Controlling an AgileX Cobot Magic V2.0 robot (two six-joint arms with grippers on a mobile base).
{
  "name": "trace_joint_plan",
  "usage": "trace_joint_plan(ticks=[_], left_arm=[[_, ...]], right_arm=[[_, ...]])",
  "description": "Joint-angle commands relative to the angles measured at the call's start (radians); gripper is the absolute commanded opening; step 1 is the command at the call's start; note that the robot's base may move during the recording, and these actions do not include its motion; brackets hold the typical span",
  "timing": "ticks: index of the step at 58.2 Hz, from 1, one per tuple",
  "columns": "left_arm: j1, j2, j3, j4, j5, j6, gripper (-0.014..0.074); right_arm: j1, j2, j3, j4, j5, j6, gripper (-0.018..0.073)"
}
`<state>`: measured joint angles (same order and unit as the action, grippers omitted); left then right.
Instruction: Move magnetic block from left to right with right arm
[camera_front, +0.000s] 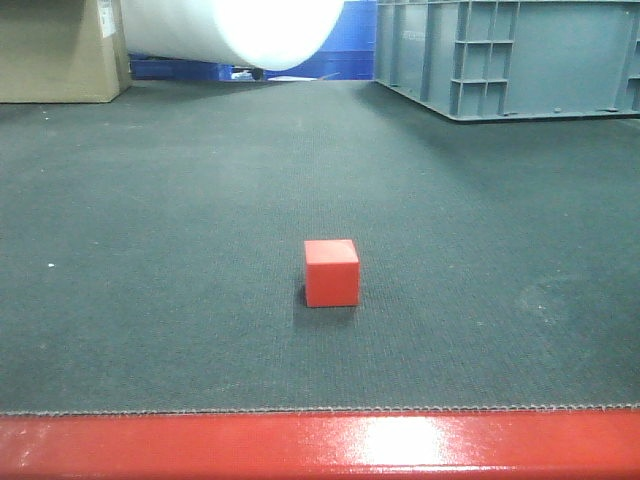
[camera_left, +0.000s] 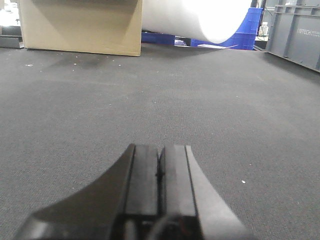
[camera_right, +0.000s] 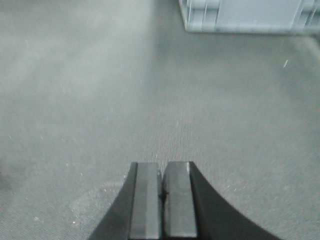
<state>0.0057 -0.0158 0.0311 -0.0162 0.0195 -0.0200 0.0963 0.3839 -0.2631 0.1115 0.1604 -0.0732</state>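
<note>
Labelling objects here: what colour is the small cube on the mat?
Plain bright red matte cube; clearest in the front-facing view.

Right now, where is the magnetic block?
In the front-facing view, the magnetic block sits alone on the dark mat, near centre, just beyond the red table rim. Neither wrist view shows it.

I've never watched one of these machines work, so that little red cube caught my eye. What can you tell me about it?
The red cube is small and plain, with smooth matte faces and no marks; its material cannot be told. It sits flat and upright on the dark woven mat, square to the front view so its front and top show. It lies near the front, behind the glossy red rim. Nothing but the mat touches it, and only the front view shows it.
</note>
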Motion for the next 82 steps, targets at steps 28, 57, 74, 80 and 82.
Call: trace_joint_plan(ticks=[28,57,74,80,82], left_arm=[[0.002,-0.006,0.01,-0.006,-0.083,-0.001,-0.0117],[0.002,-0.006,0.01,-0.006,-0.083,-0.001,-0.0117],[0.002,-0.006,0.01,-0.006,-0.083,-0.001,-0.0117],[0.002,-0.006,0.01,-0.006,-0.083,-0.001,-0.0117],[0.002,-0.006,0.01,-0.006,-0.083,-0.001,-0.0117]], right_arm=[[-0.007,-0.206,0.046,0.006,-0.092,0.001,0.0054],[-0.096,-0.417,0.25,-0.093,-0.207,0.001,0.0054],[-0.096,-0.416,0.294,-0.105,-0.234,0.002,0.0054],[-0.096,-0.416,0.294,-0.086,-0.241,0.002,0.0054],[-0.096,-0.416,0.294,-0.075,-0.242,0.002,0.0054]])
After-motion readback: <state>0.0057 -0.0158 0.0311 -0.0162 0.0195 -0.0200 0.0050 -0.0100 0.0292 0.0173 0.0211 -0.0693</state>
